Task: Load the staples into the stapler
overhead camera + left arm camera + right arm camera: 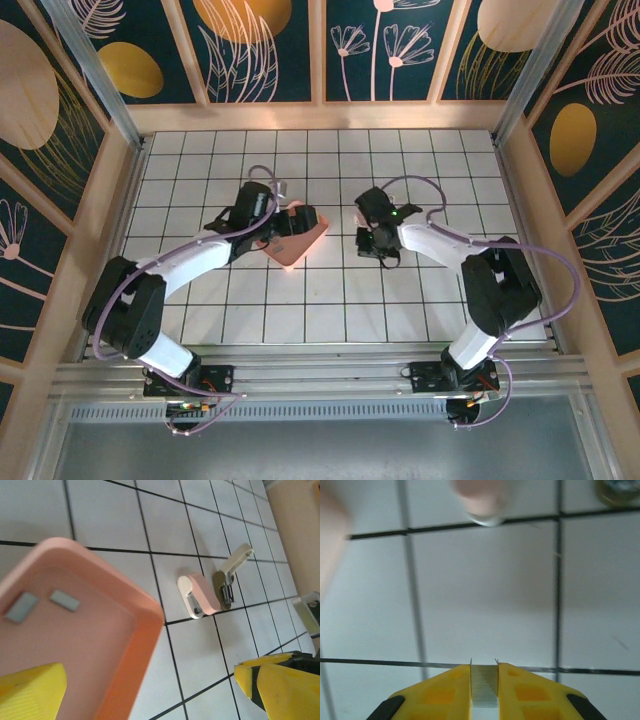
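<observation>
My right gripper (484,672) is shut on a short grey strip of staples (484,686), held a little above the tiled table. Ahead of it is the blurred end of the stapler (482,502). In the left wrist view the olive-and-beige stapler (207,594) lies on the tiles with its lid swung open. Two more staples (21,606) (64,600) lie in the pink tray (145,645). My left gripper (155,690) stands open and empty, one finger (30,692) over the tray and the other (280,687) over the tiles. From above, the left gripper (285,222) is at the tray (310,240); the right gripper (372,240) is to its right.
The white tiled table (330,300) is fenced by wooden walls (325,115) at the back and sides. The tray's pink edge shows blurred at the left of the right wrist view (327,540). Open tiles lie in front of both grippers.
</observation>
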Motion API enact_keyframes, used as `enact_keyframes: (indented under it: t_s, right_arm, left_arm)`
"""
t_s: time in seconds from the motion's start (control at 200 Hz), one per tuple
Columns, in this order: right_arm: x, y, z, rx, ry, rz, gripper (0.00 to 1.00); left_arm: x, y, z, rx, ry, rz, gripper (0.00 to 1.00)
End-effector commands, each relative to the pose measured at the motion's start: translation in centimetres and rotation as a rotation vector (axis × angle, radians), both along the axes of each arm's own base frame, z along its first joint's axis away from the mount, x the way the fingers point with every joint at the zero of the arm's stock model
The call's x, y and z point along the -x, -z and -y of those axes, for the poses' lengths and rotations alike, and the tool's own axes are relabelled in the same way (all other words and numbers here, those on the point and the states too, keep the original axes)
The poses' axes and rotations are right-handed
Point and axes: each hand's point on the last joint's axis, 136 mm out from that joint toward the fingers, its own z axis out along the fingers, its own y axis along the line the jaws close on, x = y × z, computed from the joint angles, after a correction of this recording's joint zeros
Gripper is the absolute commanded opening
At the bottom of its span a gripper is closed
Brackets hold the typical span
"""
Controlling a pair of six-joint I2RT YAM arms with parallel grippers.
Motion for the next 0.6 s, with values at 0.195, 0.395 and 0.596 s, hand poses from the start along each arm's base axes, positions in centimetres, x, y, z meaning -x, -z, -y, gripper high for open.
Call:
enact_keyframes:
  t_s: [0.195, 0.395, 0.596]
  right_arm:
    - [0.8, 2.8, 6.0, 0.045, 0.056, -0.068, 0.18]
    - [0.0, 3.3, 7.9, 0.078, 0.056, -0.071, 0.18]
    - [-0.9, 3.4, 8.8, 0.107, 0.042, -0.072, 0.18]
  left_arm:
    - [-0.2, 1.1, 3.4, -0.087, 0.062, 0.001, 0.97]
    - [-0.6, 1.3, 4.1, -0.089, 0.065, -0.004, 0.97]
    - [-1.1, 1.9, 4.5, -0.097, 0.065, -0.018, 0.97]
